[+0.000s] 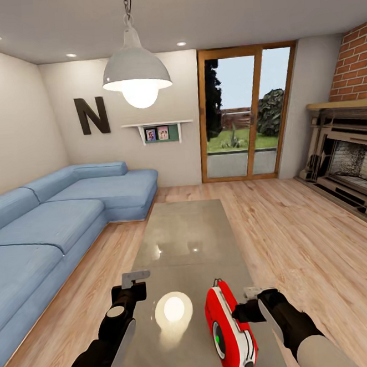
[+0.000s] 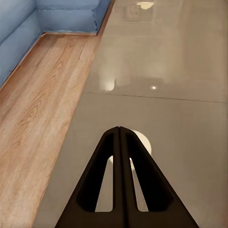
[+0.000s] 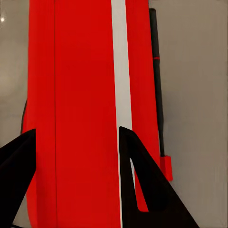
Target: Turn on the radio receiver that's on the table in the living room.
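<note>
a: what sits on the left of the room?
b: a blue sofa (image 1: 53, 217) runs along the wall, with a dark letter n (image 1: 92, 116) above it and wood floor (image 1: 299, 234) beside it.
a: and the left gripper (image 2: 119, 129)?
b: it hovers over the near end of the grey table (image 1: 187, 227), fingers pressed together, holding nothing. the lamp (image 1: 136, 71) hangs above and its glow reflects in the tabletop.
a: where is the radio (image 1: 231, 335)?
b: it stands on the table's near right part, red with a white side.
a: the right gripper (image 3: 76, 137)?
b: its fingers are spread wide over the radio's red top, one on each side of it. the brick fireplace (image 1: 348, 158) stands far right.
</note>
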Controlling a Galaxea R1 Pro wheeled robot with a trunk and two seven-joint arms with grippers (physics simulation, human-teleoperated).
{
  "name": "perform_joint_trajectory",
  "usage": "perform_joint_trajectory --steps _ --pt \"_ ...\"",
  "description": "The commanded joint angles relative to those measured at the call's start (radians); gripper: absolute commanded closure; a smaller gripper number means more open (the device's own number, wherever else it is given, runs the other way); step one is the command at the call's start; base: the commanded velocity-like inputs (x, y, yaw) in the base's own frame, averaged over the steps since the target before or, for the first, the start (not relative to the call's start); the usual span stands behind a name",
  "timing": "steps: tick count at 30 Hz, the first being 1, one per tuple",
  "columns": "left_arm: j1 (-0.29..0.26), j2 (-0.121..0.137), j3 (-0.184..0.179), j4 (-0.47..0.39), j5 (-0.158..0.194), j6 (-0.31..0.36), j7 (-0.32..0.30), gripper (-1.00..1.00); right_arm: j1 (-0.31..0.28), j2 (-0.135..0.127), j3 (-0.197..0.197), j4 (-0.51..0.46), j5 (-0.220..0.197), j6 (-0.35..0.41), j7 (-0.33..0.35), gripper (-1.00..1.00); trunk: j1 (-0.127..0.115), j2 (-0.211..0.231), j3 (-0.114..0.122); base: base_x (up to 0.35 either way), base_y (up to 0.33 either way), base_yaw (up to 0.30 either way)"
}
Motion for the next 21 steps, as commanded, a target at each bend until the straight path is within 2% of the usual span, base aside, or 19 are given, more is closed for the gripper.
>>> perform_joint_trajectory --steps 1,3,21 --pt "0.0 0.0 0.0 0.0 0.0 0.0 0.0 1.0 -0.001 0.001 0.0 0.009 -0.005 -0.014 0.0 1.0 0.0 0.0 0.0 0.0 0.0 0.0" --pt "0.0 0.0 0.0 0.0 0.0 0.0 0.0 1.0 -0.001 0.003 -0.001 0.023 -0.003 -0.054 -0.001 1.0 0.0 0.0 0.0 0.0 0.0 0.0" --pt "0.0 0.0 0.0 -0.004 0.0 0.0 0.0 1.0 0.0 0.002 0.001 0.069 -0.002 -0.111 -0.002 1.0 0.0 0.0 0.0 0.0 0.0 0.0"
